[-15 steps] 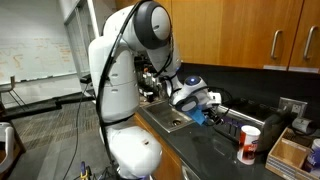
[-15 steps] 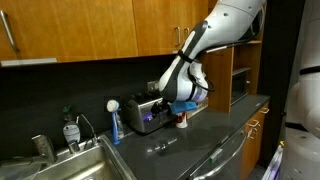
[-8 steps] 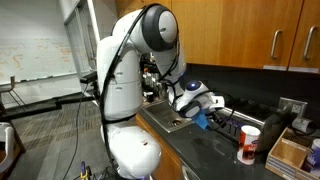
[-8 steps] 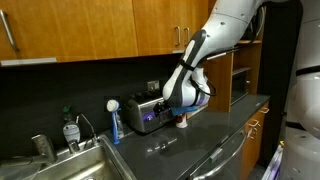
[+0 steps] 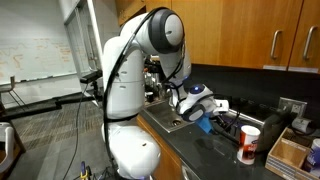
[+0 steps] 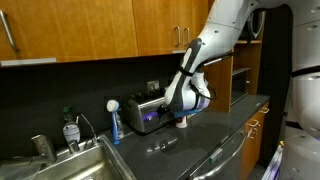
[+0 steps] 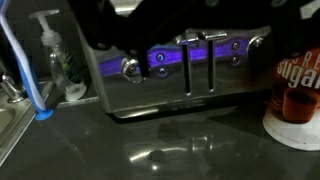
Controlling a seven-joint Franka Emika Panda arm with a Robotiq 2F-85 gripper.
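Note:
My gripper hangs over the dark counter, just in front of a chrome toaster. In the wrist view the toaster fills the middle, its two levers up and a purple glow along its front. The gripper shows there only as dark, blurred shapes along the top edge, so its opening is unclear. A red-and-white sugar canister stands just to the right of the toaster. In an exterior view the gripper has something blue on its side, and the canister is beyond it.
A clear soap bottle and a blue-handled brush stand left of the toaster, beside the sink. Wooden cabinets hang above the counter. A cardboard box sits at the counter's far end.
The arm has shifted a little along the counter and lower, bringing the gripper closer to the toaster front. Nothing on the counter has moved.

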